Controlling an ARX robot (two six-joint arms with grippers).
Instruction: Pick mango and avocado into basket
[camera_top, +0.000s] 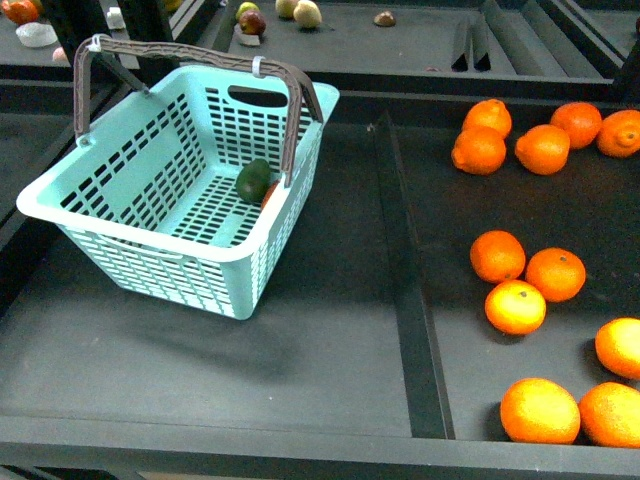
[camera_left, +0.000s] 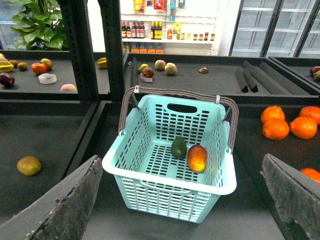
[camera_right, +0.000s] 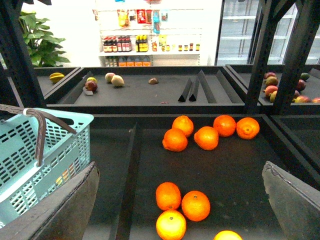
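The light teal basket (camera_top: 150, 215) stands on the left part of the dark shelf, its brown handle (camera_top: 200, 52) raised. Inside it lie the dark green avocado (camera_top: 253, 180) and, mostly hidden behind the basket's wall in the front view, the mango (camera_top: 268, 192). The left wrist view shows both on the basket (camera_left: 165, 177) floor: the avocado (camera_left: 178, 147) beside the yellow-orange mango (camera_left: 197, 157). My left gripper (camera_left: 185, 200) is open, held back from the basket and above it. My right gripper (camera_right: 182, 200) is open over the oranges. Neither arm appears in the front view.
Several oranges (camera_top: 520, 285) lie in the right compartment, past a raised divider (camera_top: 405, 270). Dark shelf uprights (camera_left: 112, 45) stand behind the basket. The back shelf holds other fruit (camera_left: 160, 65), and a yellowish fruit (camera_left: 28, 165) lies in the compartment left of the basket.
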